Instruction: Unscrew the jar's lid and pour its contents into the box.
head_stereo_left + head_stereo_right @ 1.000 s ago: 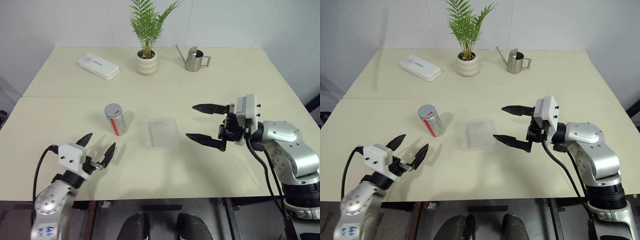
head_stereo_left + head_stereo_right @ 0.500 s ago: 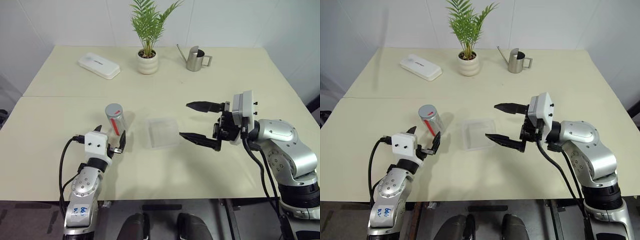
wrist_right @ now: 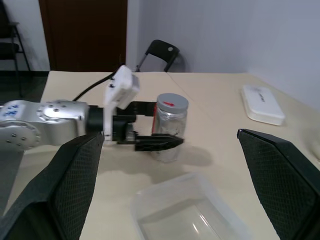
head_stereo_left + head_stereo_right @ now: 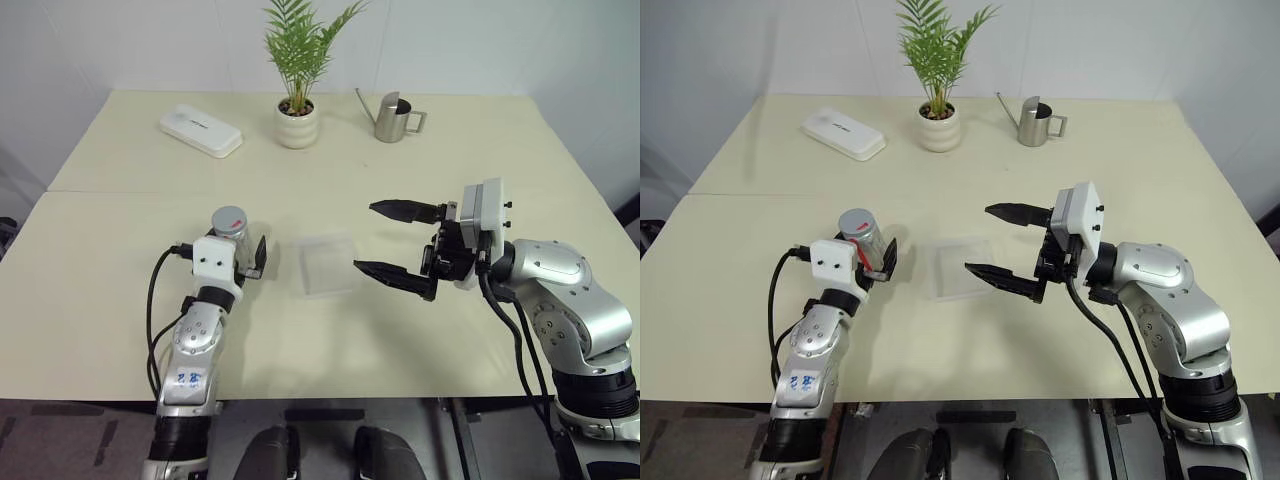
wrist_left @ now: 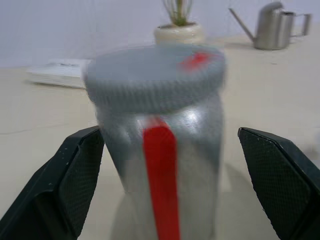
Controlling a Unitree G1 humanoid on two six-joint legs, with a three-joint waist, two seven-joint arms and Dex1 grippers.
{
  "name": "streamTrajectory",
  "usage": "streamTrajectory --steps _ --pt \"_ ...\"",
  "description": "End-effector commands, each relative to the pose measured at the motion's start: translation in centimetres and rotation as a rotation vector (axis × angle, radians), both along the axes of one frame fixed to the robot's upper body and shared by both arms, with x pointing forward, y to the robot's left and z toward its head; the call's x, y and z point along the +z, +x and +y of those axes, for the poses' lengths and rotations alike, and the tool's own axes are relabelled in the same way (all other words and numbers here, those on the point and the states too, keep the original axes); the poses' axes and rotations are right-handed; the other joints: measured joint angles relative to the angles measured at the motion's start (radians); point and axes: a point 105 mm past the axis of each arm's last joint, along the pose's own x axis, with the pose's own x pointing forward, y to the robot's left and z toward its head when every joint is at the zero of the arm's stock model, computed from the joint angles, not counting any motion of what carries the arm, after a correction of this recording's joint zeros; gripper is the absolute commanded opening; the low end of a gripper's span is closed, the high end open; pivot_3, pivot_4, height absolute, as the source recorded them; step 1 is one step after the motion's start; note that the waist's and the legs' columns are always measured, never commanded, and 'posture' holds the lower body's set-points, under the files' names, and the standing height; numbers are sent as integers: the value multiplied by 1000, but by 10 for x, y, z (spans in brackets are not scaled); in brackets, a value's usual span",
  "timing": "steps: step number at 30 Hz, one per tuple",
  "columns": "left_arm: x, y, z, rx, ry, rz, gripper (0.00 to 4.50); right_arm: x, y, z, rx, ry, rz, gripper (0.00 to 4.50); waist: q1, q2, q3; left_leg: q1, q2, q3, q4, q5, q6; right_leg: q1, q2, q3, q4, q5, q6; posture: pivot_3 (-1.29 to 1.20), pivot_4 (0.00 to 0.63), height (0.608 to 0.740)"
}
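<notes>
**Left hand has closed in on the upright jar**

Since a second ago our left hand [image 4: 243,262] has travelled forward to the jar [image 4: 231,232].

From the head, the jar stands upright on the counter [image 4: 120,260], lid [image 4: 230,217] on, just ahead of that spread hand. Our right hand [image 4: 398,243], also spread, hovers beside the box [image 4: 328,264], farther off.

At the left wrist, the jar [image 5: 165,150] rises between both fingers [image 5: 75,175], untouched.

At the right wrist, jar [image 3: 170,125] and box [image 3: 185,212] lie ahead.
</notes>
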Motion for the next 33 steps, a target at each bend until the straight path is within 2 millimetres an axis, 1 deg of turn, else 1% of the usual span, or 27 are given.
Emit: streamTrajectory --steps 1,8,11,14,15,17,22,24,25,27,28,31,32,33 --pt "11 3 -4 26 8 -47 4471 7 -9 5 54 -9 -29 4500 -2 0 0 0 0 0 0 0 0 0 0 0 0 0 1 0 150 740" --pt "13 7 -11 31 -8 -49 4471 2 -11 8 79 -27 -10 4500 -2 0 0 0 0 0 0 0 1 0 0 0 0 0 1 0 150 740" --pt "10 8 -8 51 -14 -30 3850 2 -10 8 77 -22 -6 4500 -2 0 0 0 0 0 0 0 1 0 0 0 0 1 1 0 150 740" --pt "8 8 -5 69 -22 -19 2952 2 -9 8 71 -17 -3 4500 -2 0 0 0 0 0 0 0 1 0 0 0 0 1 1 0 150 740" --pt "8 8 -4 76 -18 -15 2567 1 -9 8 69 -14 -2 4500 -2 0 0 0 0 0 0 0 1 0 0 0 0 1 1 0 150 740" --pt "6 8 -1 94 -17 -7 2031 1 -8 8 66 -11 -1 4500 -2 0 0 0 0 0 0 0 1 0 0 0 0 1 1 0 150 740" --pt "5 8 5 78 -32 -4 2028 2 -7 8 58 11 4 4500 -2 0 0 0 0 0 0 0 1 0 0 0 0 1 1 0 150 740" --pt "10 7 4 27 -40 -27 2028 4 -3 8 40 27 3 4500 -5 0 0 0 0 0 0 0 0 0 0 1 0 1 1 0 150 740" --pt "15 7 4 -10 -38 -49 2028 4 2 8 0 8 -4 4500 -5 0 0 0 0 0 0 0 0 0 0 0 0 0 1 0 150 740" --pt "28 6 5 -130 -68 -83 2028 -2 15 14 -79 -76 15 4500 -9 0 0 0 0 0 0 0 0 -1 0 1 1 0 1 0 150 740" --pt "34 5 5 -208 -83 -87 2028 0 19 18 -101 -82 34 4500 -13 0 0 0 0 1 0 0 0 -1 0 1 1 0 1 0 150 740" --pt "49 0 2 -436 -80 -68 2028 15 16 36 -54 -41 58 4500 -24 0 0 0 1 -1 0 1 -2 -2 0 0 1 0 -1 0 150 740" --pt "55 -4 1 -513 -60 -60 2028 18 15 42 -36 -40 67 4500 -27 0 0 0 1 -1 0 1 -2 -2 0 0 1 0 -1 0 150 740" --pt "57 -10 -4 -627 -48 -25 2028 22 16 48 -30 -43 74 4500 -29 0 0 -1 2 -1 0 1 -3 -2 0 0 2 0 -2 0 150 740"
